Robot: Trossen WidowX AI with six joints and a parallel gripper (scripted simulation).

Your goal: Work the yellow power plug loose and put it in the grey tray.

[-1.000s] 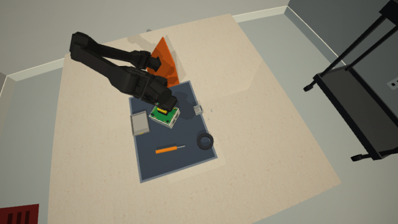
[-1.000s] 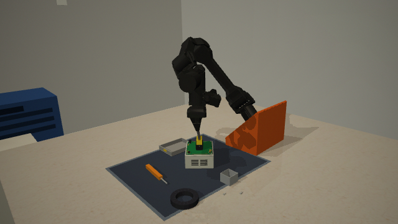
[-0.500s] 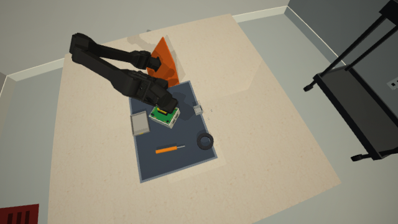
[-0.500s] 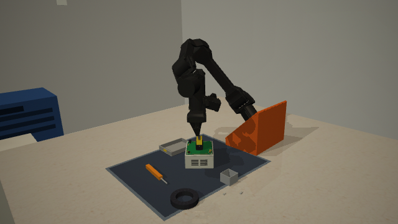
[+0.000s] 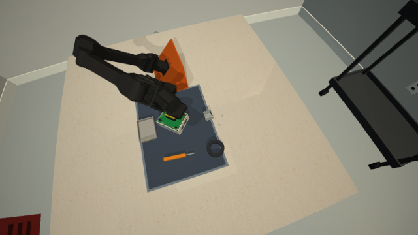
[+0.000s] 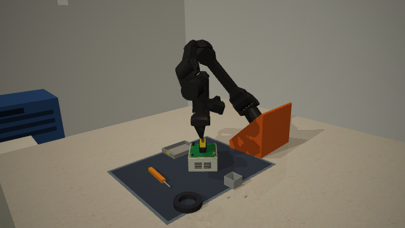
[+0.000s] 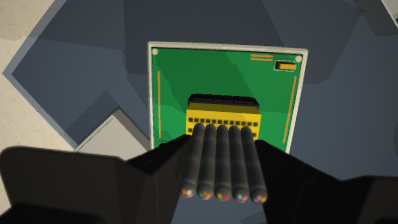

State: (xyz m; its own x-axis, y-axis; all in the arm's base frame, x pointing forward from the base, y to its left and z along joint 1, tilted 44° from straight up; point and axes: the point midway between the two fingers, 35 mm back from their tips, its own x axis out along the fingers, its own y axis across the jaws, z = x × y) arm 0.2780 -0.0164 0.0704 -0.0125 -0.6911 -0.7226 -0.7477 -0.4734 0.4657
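Lengthwise, yellow plug (image 5: 170, 116) (image 6: 202, 143) (image 7: 223, 115) spans tool (image 5: 172, 115) (image 6: 202, 139) (image 7: 222, 145), pointing downward.

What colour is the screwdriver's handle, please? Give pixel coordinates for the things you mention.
Orange; the handle (image 5: 174, 157) (image 6: 157, 175) shows best in the exterior view.

From here the black arm (image 5: 108, 70) (image 6: 223, 74) arches high and bends back down, its wrist (image 6: 200, 106) upright, and the gripper (image 5: 174, 117) (image 6: 202, 139) (image 7: 222, 145) points downward, fingers clamped on the yellow plug (image 5: 170, 116) (image 6: 202, 143) (image 7: 223, 116).
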